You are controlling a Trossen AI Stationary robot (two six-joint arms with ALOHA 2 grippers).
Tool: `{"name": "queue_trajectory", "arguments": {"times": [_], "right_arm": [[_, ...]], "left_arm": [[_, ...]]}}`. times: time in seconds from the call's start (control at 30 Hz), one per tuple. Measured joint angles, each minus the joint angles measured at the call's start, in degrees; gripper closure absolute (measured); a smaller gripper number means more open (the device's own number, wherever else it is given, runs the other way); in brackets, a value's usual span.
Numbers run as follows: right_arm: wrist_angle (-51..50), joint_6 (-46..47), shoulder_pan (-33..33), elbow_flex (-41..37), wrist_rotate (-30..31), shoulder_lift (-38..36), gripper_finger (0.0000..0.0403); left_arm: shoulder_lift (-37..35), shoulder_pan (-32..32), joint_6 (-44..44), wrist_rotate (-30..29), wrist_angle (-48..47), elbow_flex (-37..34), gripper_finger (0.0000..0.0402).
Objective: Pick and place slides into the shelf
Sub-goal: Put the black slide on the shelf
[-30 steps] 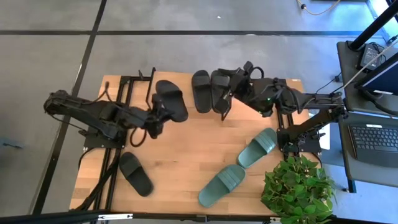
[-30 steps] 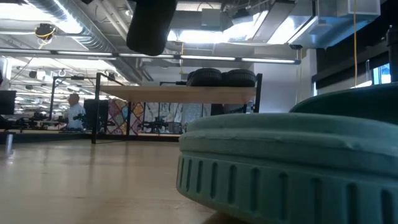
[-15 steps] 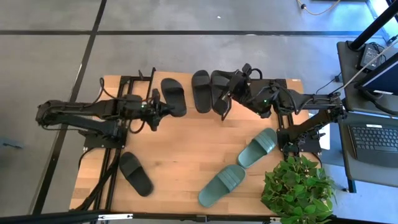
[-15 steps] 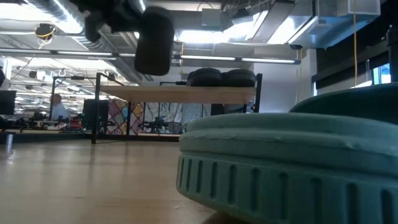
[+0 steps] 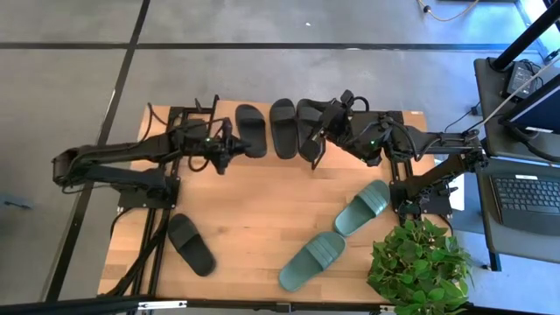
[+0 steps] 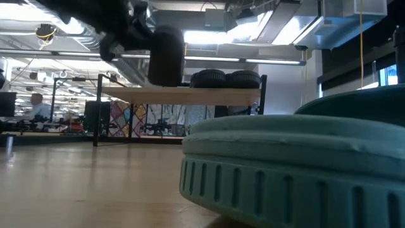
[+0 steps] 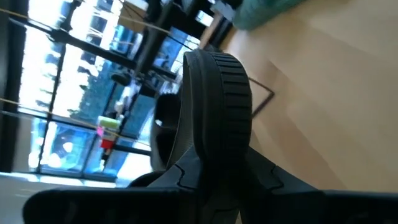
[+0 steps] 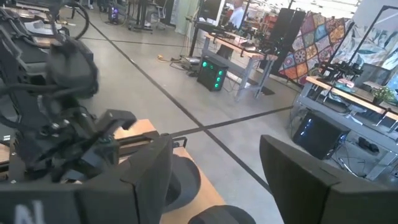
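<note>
My left gripper (image 5: pixel 227 145) is shut on a black slide (image 5: pixel 251 131), carried over the left part of the shelf (image 6: pixel 139 96). In the low view this slide (image 6: pixel 166 57) hangs just above the light plank. Two more black slides (image 5: pixel 283 127) (image 5: pixel 308 122) lie side by side on the shelf, soles down. My right gripper (image 5: pixel 318 142) hovers open beside them, touching nothing. A fourth black slide (image 5: pixel 191 244) lies on the table near the left front. Two green slides (image 5: pixel 363 207) (image 5: pixel 312 261) lie on the table's right half. My left gripper pinches the black slide's near end (image 7: pixel 214 146) between its two fingers, which lie across the sole's ribbed rim. It comes about level from the table's left-near side. The slide is lifted clear and sticks out past the fingers toward the far edge.
A potted plant (image 5: pixel 420 262) stands at the table's near right corner, next to the green slides. Black metal frames (image 5: pixel 153 188) run along the table's left side under my left arm. The table's middle (image 5: pixel 262 201) is bare wood. A person sits far off in the room (image 6: pixel 35 104).
My left gripper has moved toward the far edge, carrying the black slide over the shelf. The slide has turned and now lies parallel to the two on the shelf. In the low view it has come down closer to the plank.
</note>
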Motion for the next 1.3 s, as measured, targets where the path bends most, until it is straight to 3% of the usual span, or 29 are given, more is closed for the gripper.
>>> {"name": "queue_trajectory", "arguments": {"times": [0.57, 0.77, 0.9, 1.03, 1.3], "right_arm": [[-7.26, 7.30, 0.00, 0.00, -0.03, 0.04, 0.0163], [-7.27, 7.26, 0.00, 0.00, -0.03, 0.04, 0.0163], [-7.40, 7.20, 0.00, 0.00, -0.03, 0.04, 0.0163], [-7.69, 7.10, -0.02, 0.00, -0.03, 0.04, 0.0163], [-7.86, 7.08, -0.02, 0.00, -0.03, 0.04, 0.0163]], "left_arm": [[8.30, 6.40, 4.78, 8.39, 3.42, 0.00, 0.0351], [10.03, 6.55, 4.80, 8.62, 3.50, 0.02, 0.0351], [10.32, 6.53, 4.63, 8.22, 3.43, 0.02, 0.0312], [10.37, 6.59, 2.89, 3.73, 3.21, 0.02, 0.0272], [10.37, 6.54, 2.63, 1.25, 3.19, 0.02, 0.0255]]}}
